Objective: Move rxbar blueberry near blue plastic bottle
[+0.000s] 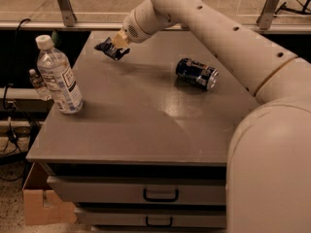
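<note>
The rxbar blueberry [110,48] is a small dark navy crinkled wrapper, held above the far left part of the table [146,125]. My gripper [116,46] is shut on it at the end of the white arm that reaches in from the right. The blue plastic bottle [58,75] stands upright at the table's left edge, clear with a white cap and a white-and-blue label. The bar is up and to the right of the bottle, well apart from it.
A blue soda can [196,73] lies on its side at the table's right middle. A tiny clear bottle [37,83] stands behind the big bottle, off the left edge. Drawers [160,194] sit below the tabletop; a cardboard box [43,203] is on the floor at left.
</note>
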{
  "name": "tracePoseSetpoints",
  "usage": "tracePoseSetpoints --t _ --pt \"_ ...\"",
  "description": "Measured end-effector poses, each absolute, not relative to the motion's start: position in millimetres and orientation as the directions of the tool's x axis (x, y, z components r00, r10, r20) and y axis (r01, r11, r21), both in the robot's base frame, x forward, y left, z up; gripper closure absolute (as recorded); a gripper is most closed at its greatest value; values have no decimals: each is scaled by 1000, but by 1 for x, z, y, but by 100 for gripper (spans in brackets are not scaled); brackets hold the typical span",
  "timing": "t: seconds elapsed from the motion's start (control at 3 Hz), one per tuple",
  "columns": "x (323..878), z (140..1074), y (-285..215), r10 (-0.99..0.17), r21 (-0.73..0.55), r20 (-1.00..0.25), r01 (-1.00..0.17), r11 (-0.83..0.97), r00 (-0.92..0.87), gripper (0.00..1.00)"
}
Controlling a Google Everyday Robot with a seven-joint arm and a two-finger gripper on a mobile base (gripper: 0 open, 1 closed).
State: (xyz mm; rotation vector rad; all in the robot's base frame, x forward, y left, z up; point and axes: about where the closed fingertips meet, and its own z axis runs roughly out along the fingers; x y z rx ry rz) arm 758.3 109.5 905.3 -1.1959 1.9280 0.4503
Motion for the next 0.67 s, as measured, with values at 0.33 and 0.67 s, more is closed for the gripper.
tracePoseSetpoints --t 0.33,0.67 --pt "714 905 117 -613 -92 -769 -917 387 -182 100" --pt "669 900 131 -630 -57 -764 -957 284 -141 100"
